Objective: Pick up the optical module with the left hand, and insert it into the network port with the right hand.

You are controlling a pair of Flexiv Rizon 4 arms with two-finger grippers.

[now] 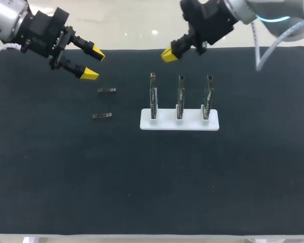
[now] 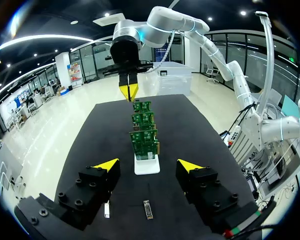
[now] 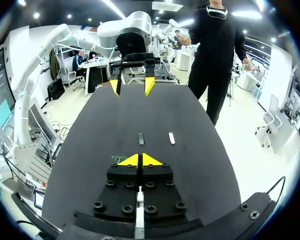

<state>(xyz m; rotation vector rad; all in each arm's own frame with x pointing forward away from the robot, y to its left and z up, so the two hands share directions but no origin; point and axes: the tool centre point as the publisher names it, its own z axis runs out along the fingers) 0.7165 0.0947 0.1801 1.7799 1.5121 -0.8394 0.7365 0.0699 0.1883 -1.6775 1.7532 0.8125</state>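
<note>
Two small metal optical modules lie on the black mat, one farther back and one nearer. In the left wrist view the pair lies under and between my fingers. My left gripper hovers open at the back left, above and beside the modules, holding nothing. A white base carries three upright green port boards. My right gripper is shut and empty, above the mat's back edge behind the boards. From the right wrist, both modules lie ahead of the shut tips.
The black mat covers the whole table. In the left wrist view the boards stand in a row ahead of my open left gripper, with the right gripper beyond them. The right wrist sees the left gripper at the far end.
</note>
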